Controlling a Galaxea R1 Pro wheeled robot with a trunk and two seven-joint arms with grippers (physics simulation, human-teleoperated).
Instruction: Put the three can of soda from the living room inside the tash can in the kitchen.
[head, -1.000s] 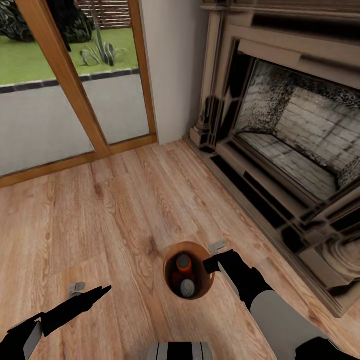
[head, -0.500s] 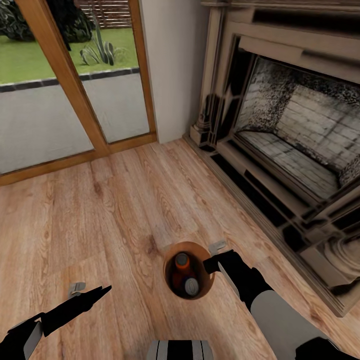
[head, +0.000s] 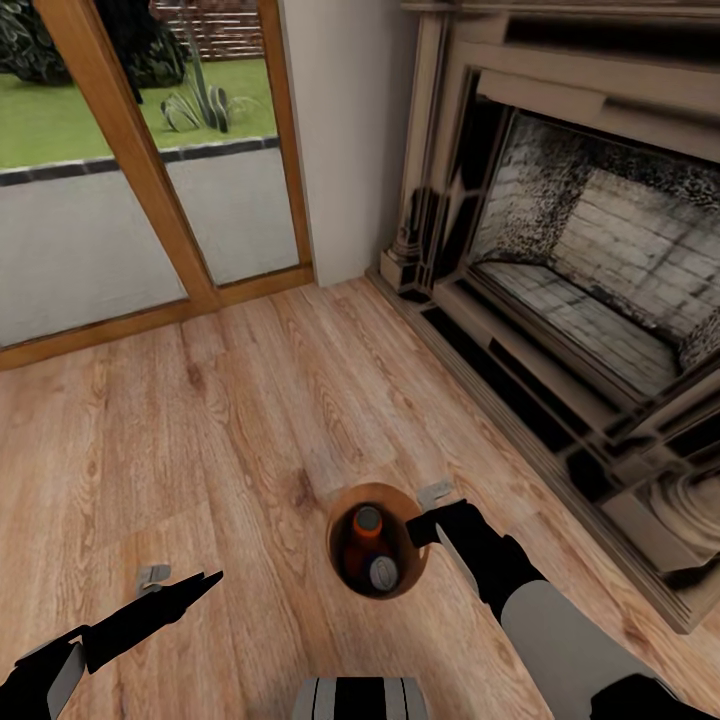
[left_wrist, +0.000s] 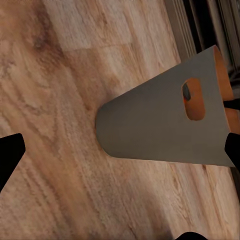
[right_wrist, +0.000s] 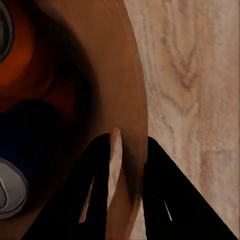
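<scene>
Two black fingers (right_wrist: 160, 180) of the right gripper (head: 428, 527), nearly closed, pinching the rim of the tash can (head: 410, 570) between them: one finger inside the wall, one outside, as seen in the right wrist view (right_wrist: 127, 175). Held by that rim, with the bin's brown copper-toned wall (right_wrist: 110, 75) curving away from the grip.

Inside the tash can, two round grey can tops facing up in the head view, one on an orange can of soda (head: 367, 519) at the far side of the dark interior, one (head: 381, 572) at the near side. Orange (right_wrist: 20, 75) and dark blue (right_wrist: 30, 135) colour beside grey tops in the right wrist view; count of cans beyond that cannot be told.

Left of the tash can and well apart from it, the left gripper (head: 190, 588) hovering over the wood plank floor (head: 230, 420), fingers spread wide and holding nothing. From the left wrist view, the tash can's grey outer side (left_wrist: 160, 120) with an oval handle slot.

Beyond the tash can, to its right, a fireplace (head: 580, 280) with pale brick inside; to its far left, a wood-framed glass door (head: 140, 200) giving on grass.
</scene>
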